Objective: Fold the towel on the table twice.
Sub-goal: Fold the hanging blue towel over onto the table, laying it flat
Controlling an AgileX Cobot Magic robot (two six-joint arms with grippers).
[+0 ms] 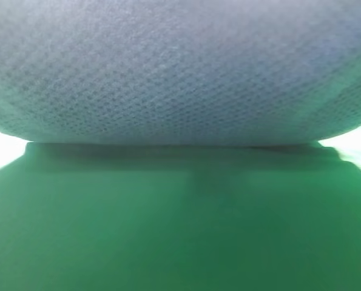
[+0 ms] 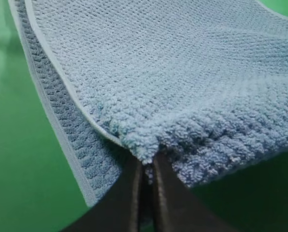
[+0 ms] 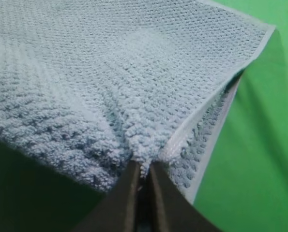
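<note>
Wrist views show each claw, left (image 2: pixel 144 166) and right (image 3: pixel 143 166), pinched tight on a doubled corner of the blue-grey waffle towel (image 1: pixel 180 66), lifted above the green bench (image 1: pixel 168 230).

Blue-grey waffle-weave towel (image 2: pixel 182 72), pale hem; matte green table (image 1: pixel 168 242)

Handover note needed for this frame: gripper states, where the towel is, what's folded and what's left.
Left gripper: shut on the towel, pinching a doubled corner.
Right gripper: shut on the towel, pinching the opposite doubled corner.
Towel: lifted off the table, hanging close in front of the high camera and filling its upper half; two layers show at each hem.
Done: the two layers suggest the first fold is made or under way.
Left: lay the towel flat, then finish the folding; the fold count cannot be confirmed from here.
</note>
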